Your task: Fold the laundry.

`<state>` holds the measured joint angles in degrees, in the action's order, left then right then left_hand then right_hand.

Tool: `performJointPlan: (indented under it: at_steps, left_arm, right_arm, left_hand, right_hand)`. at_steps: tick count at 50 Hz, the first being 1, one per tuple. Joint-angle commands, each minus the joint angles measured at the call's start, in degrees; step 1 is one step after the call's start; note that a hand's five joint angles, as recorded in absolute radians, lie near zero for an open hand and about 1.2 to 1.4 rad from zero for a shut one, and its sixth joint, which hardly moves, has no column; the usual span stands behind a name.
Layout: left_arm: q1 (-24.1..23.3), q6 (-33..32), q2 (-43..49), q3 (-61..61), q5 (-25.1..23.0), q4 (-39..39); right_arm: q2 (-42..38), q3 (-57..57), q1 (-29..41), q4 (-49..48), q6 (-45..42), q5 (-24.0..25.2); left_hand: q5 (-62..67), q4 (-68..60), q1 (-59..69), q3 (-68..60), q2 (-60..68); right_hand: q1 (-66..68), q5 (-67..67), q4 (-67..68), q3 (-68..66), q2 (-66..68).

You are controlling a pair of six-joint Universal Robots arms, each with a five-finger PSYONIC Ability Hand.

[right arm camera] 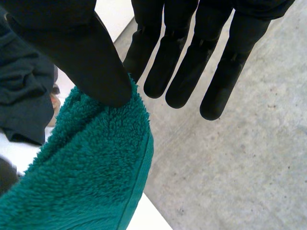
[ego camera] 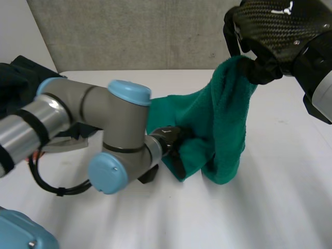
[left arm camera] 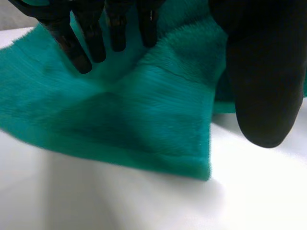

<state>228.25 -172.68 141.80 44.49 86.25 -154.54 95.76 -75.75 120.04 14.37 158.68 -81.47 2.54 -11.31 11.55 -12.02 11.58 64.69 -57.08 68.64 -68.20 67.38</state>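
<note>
White table (ego camera: 270,207): green towel (ego camera: 228,119) hangs from R hand (ego camera: 275,31) raised over far right side, top nipped betw thumb (right arm camera: 81,52) & straight fingers. Towel's lower end bunched mid-table. Dark clothes (ego camera: 15,78) at far left corner, partly cut off. L hand (ego camera: 174,140) at towel's bottom fold, fingers (left arm camera: 79,48) straight, laid on cloth, not gripping. White mark on R hand's back unreadable.

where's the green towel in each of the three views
Head view: the green towel hangs from the right hand down to the white table, beside the left hand.
Left wrist view: the green towel lies under the left hand's fingers, with one corner on the table.
Right wrist view: the green towel is pinched under the right hand's thumb.
Shared landmark: the white table.
</note>
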Motion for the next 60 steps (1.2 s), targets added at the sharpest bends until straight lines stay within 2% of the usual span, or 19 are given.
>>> performJointPlan:
  at_steps: [1,6,8,11,12,13,14,18,21,27,28,31,33,37,40,44,49,56,60]
  left_arm:
    - [-5.3,5.4,4.6,-6.7,5.1,2.7]
    - [-7.0,5.7,6.0,-9.1,12.4,0.5]
    - [-7.6,5.3,6.4,-9.9,15.4,-0.6]
    - [-8.4,4.5,6.5,-10.0,18.3,-1.4]
    - [-8.5,4.2,6.5,-10.0,18.7,-1.4]
    - [-8.5,4.0,6.3,-9.9,19.1,-1.2]
    - [-8.3,3.9,6.2,-9.8,19.3,-1.0]
    - [-5.8,4.0,2.4,-7.8,19.5,-0.1]
    - [-2.4,3.1,-4.4,-4.3,18.7,0.2]
    - [10.0,-5.2,-21.9,4.3,12.0,-1.4]
    - [12.5,-8.5,-24.7,5.9,9.5,-2.4]
    - [14.3,-13.4,-25.3,7.5,6.1,-3.7]
    - [14.2,-15.8,-24.6,9.7,4.3,-3.9]
    - [12.5,-14.7,-20.1,13.4,2.0,-4.4]
    - [10.5,-13.6,-17.3,13.6,1.2,-5.2]
    - [7.0,-9.3,-12.3,12.6,0.3,-5.7]
    - [4.7,-4.0,-9.0,10.2,-1.2,-5.3]
    - [0.8,-0.5,-5.3,7.8,-4.4,-5.3]
    - [-1.6,1.6,-3.8,6.3,-4.4,-5.7]
  right_arm:
    - [0.4,4.5,3.0,1.5,0.8,-4.4]
    - [0.2,8.2,3.8,3.7,2.4,-5.0]
    - [0.1,9.8,3.8,4.9,3.4,-5.0]
    - [0.2,11.3,3.7,5.7,4.4,-5.0]
    - [0.1,11.5,3.6,5.8,4.7,-5.0]
    - [0.1,11.6,3.2,5.8,5.1,-4.9]
    - [0.1,11.4,2.7,5.8,5.1,-4.9]
    - [-0.5,9.0,-0.2,5.7,5.1,-4.4]
    - [-1.5,6.1,-3.8,5.2,4.5,-3.3]
    - [-5.2,-1.6,-12.0,3.6,0.8,2.9]
    - [-6.4,-3.2,-13.5,2.9,0.5,4.3]
    - [-8.3,-5.0,-14.3,1.7,0.4,5.6]
    - [-10.1,-6.3,-14.0,0.6,0.4,5.7]
    - [-9.9,-5.0,-13.0,-0.3,1.7,4.1]
    - [-8.8,-2.7,-11.6,-0.4,3.1,2.8]
    - [-5.9,2.7,-8.2,0.0,4.6,1.2]
    - [-4.0,7.7,-5.5,2.3,4.6,0.5]
    - [-3.8,14.3,-0.8,6.4,4.2,-1.4]
    - [-4.2,16.5,1.2,7.2,2.6,-3.4]
  left_hand:
    - [-2.5,1.3,-1.6,2.0,-1.6]
    - [-2.5,1.3,-1.6,2.0,-1.6]
    - [3.2,-4.4,4.2,-3.7,4.1]
    - [32.2,-33.4,33.2,-32.7,33.2]
    - [45.3,-46.5,46.3,-45.8,46.3]
    - [67.2,-68.5,68.2,-67.8,68.2]
    - [67.5,-68.7,68.4,-68.0,68.4]
    - [67.5,-68.7,68.4,-68.0,68.4]
    - [67.5,-68.7,68.4,-68.0,68.4]
    - [67.5,-68.7,68.4,-68.0,68.4]
    - [67.5,-68.7,68.4,-68.0,68.4]
    - [67.5,-68.7,68.4,-68.0,68.4]
    - [67.5,-68.7,68.4,-68.0,68.4]
    - [19.8,-21.1,20.8,-20.4,20.8]
    - [15.0,-16.2,16.0,-15.5,16.0]
    - [1.9,-3.1,2.9,-2.4,2.9]
    - [-1.8,0.6,-0.8,1.3,-0.9]
    - [-0.6,-0.6,0.3,0.1,0.3]
    - [-0.6,-0.6,0.3,0.1,0.3]
  right_hand:
    - [15.3,-12.9,11.4,-11.8,12.6]
    - [15.3,-12.9,11.4,-11.8,12.6]
    - [15.3,-12.9,11.4,-11.8,12.6]
    - [15.3,-12.9,11.4,-11.8,12.6]
    - [15.3,-12.9,11.4,-11.8,12.6]
    - [15.3,-12.9,11.4,-11.8,12.6]
    - [15.3,-12.9,11.4,-11.8,12.6]
    - [15.3,-12.9,11.4,-11.8,12.6]
    - [15.3,-12.9,11.4,-11.8,12.6]
    - [15.3,-12.9,11.4,-11.8,12.6]
    - [15.3,-12.9,11.4,-11.8,12.6]
    - [15.3,-12.9,11.4,-11.8,12.6]
    - [15.3,-12.9,11.4,-11.8,12.6]
    - [15.3,-12.9,11.4,-11.8,12.6]
    - [15.3,-12.9,11.4,-11.8,12.6]
    - [15.3,-12.9,11.4,-11.8,12.6]
    - [15.3,-12.9,11.4,-11.8,12.6]
    - [15.3,-12.9,11.4,-11.8,12.6]
    - [15.3,-12.9,11.4,-11.8,12.6]
